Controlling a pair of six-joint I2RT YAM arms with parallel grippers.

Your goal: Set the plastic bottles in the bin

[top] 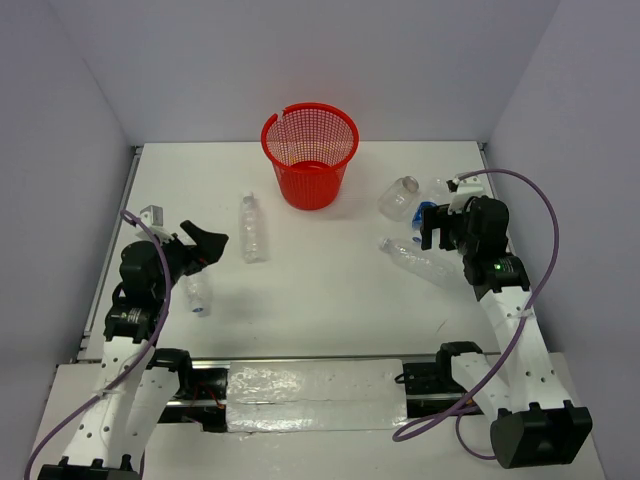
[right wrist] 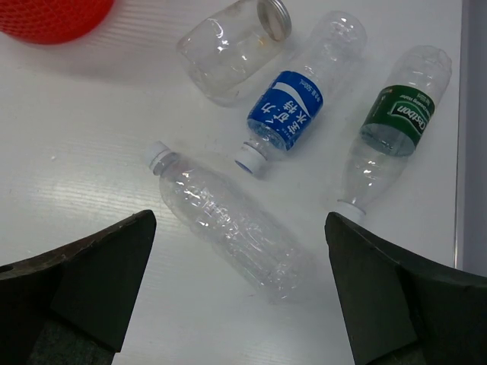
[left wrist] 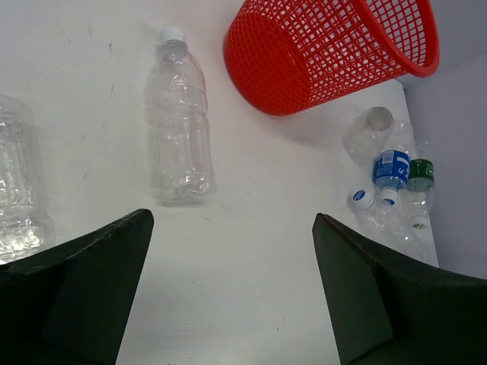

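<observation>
White table (top: 330,300), pale walls (top: 300,60) — red bin (top: 310,155) upright near its far edge, plastic bottles (top: 254,230) lying either side. Left gripper (left wrist: 232,293) and right gripper (right wrist: 240,293) gape empty. Green-labelled bottle (right wrist: 396,122) shows in wrist views — not overhead

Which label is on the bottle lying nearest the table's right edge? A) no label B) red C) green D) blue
C: in the right wrist view the green-labelled bottle lies along the edge of the table, with the blue-labelled bottle further in.
</observation>
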